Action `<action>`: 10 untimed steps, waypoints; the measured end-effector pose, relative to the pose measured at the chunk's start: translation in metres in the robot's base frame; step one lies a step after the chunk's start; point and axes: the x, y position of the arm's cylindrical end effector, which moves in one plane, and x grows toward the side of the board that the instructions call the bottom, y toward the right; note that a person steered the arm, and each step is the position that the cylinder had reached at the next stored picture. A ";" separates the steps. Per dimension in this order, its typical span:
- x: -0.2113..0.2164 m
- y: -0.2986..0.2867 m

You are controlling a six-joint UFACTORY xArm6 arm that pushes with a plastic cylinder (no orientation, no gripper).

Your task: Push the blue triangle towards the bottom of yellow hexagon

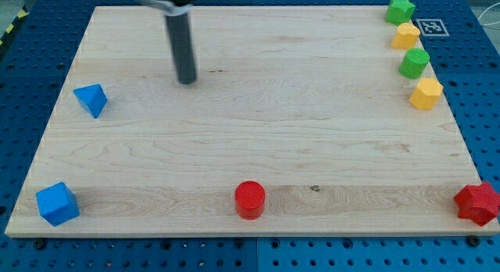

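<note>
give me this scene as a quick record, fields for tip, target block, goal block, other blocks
tip: my tip, upper left of board, up and to the view's right of the blue triangle, apart from it
target: blue triangle, near left edge
goal: yellow hexagon, right edge
other blocks: blue cube, red cylinder, red star, green star, yellow block, green block
contact: none

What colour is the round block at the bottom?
Red. The round block shows clearly in the camera view.

My tip [187, 80] rests on the worktop [258, 139] near its top-left corner, well apart from the blue triangle [91, 99] by the left edge.
</note>
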 end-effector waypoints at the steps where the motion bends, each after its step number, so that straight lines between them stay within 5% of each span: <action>1: -0.008 -0.073; 3: -0.002 -0.159; 10: 0.056 -0.102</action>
